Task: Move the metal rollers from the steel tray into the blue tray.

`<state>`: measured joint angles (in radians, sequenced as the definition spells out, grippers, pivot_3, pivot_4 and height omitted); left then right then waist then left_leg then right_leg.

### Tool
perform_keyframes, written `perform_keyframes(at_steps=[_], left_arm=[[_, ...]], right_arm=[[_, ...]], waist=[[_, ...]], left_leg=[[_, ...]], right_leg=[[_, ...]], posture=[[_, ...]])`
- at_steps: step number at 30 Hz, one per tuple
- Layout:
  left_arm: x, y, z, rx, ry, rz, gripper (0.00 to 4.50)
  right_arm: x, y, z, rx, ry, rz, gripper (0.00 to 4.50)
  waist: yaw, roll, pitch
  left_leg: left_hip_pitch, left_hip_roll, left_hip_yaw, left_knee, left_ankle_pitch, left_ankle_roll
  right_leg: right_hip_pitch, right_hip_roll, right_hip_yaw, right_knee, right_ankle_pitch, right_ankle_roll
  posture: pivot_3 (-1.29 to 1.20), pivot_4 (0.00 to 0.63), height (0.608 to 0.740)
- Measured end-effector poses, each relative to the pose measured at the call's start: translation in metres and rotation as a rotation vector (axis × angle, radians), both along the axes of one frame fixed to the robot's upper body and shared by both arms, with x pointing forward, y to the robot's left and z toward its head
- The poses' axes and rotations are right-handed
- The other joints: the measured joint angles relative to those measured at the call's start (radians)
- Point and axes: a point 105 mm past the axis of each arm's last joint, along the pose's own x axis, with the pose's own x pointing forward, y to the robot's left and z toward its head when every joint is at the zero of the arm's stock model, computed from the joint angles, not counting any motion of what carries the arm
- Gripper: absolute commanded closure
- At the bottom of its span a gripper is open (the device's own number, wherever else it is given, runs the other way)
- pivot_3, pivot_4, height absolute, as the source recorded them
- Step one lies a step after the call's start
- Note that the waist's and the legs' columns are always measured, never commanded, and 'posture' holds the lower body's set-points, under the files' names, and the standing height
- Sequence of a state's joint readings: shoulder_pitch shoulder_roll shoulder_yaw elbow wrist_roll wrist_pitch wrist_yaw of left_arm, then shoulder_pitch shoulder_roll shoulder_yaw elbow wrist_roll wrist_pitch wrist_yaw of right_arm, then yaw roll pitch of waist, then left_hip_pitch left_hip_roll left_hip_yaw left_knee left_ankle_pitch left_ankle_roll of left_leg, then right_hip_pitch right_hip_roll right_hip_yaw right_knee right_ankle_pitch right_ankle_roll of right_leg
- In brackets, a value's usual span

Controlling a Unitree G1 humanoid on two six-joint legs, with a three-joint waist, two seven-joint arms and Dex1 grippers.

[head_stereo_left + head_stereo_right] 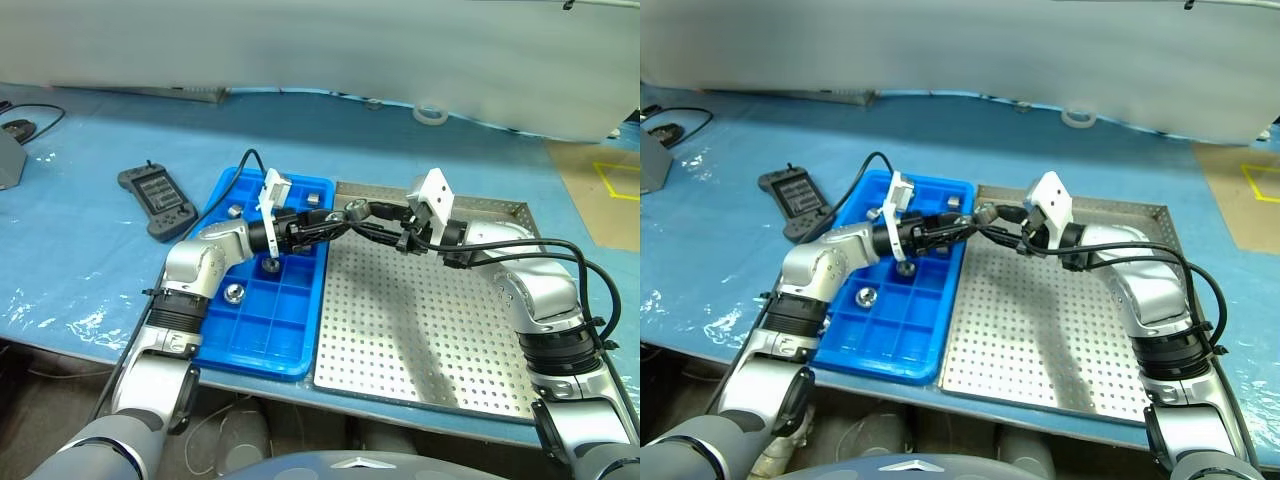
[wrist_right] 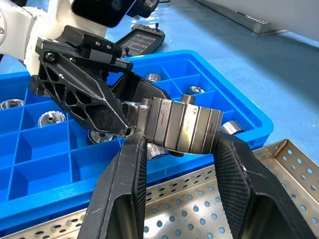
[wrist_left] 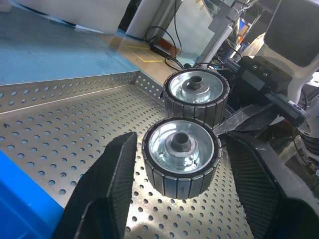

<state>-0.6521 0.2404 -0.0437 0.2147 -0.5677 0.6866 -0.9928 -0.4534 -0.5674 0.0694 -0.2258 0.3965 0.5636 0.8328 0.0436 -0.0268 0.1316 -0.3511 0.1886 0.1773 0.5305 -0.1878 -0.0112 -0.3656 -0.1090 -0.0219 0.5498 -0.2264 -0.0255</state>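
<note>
Right gripper (image 2: 179, 149) squeezes one metal roller (image 2: 182, 130) in air, above edge between steel tray (image 1: 420, 330) and blue tray (image 1: 262, 330). Left gripper (image 3: 177, 164) half open around roller, fingers either side, not squeezing

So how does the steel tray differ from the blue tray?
The steel tray is silver metal; the blue tray is blue plastic. The steel tray has one flat perforated floor; the blue tray is split into square compartments. The steel tray is wider than the blue tray. Both are rectangular, side by side.
</note>
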Motion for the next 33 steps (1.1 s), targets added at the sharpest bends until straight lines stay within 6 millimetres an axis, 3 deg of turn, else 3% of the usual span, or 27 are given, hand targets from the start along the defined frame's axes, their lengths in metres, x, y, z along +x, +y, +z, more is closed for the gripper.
perform_keyframes(at_steps=[19, 22, 24, 33], left_arm=[[0.0015, 0.0027, 0.0018, -0.011, 0.011, 0.009, 1.59], [0.0015, 0.0027, 0.0017, -0.011, 0.011, 0.008, 2.10], [0.0016, 0.0031, 0.0015, -0.008, 0.009, 0.009, 2.77], [0.0019, 0.0029, 0.0017, -0.004, -0.001, 0.011, 2.83]], right_arm=[[0.0005, 0.0007, 0.0001, 0.004, -0.001, -0.002, 2.93], [0.0006, 0.0007, 0.0001, 0.005, -0.002, -0.004, 2.93], [0.0005, 0.0007, 0.0001, 0.004, -0.002, -0.003, 2.93], [0.0007, 0.0007, 0.0000, 0.003, -0.003, -0.004, 2.93]], waist=[[0.000, 0.000, 0.000], [0.000, 0.000, 0.000], [0.000, 0.000, 0.000], [0.000, 0.000, 0.000]], left_leg=[[0.000, 0.000, 0.000, 0.000, 0.000, 0.000], [0.000, 0.000, 0.000, 0.000, 0.000, 0.000], [0.000, 0.000, 0.000, 0.000, 0.000, 0.000], [0.000, 0.000, 0.000, 0.000, 0.000, 0.000]], right_leg=[[0.000, 0.000, 0.000, 0.000, 0.000, 0.000], [0.000, 0.000, 0.000, 0.000, 0.000, 0.000], [0.000, 0.000, 0.000, 0.000, 0.000, 0.000], [0.000, 0.000, 0.000, 0.000, 0.000, 0.000]], posture=[[-0.10, 0.150, 0.740], [-0.10, 0.150, 0.740], [-0.10, 0.150, 0.740], [-0.10, 0.150, 0.740]])
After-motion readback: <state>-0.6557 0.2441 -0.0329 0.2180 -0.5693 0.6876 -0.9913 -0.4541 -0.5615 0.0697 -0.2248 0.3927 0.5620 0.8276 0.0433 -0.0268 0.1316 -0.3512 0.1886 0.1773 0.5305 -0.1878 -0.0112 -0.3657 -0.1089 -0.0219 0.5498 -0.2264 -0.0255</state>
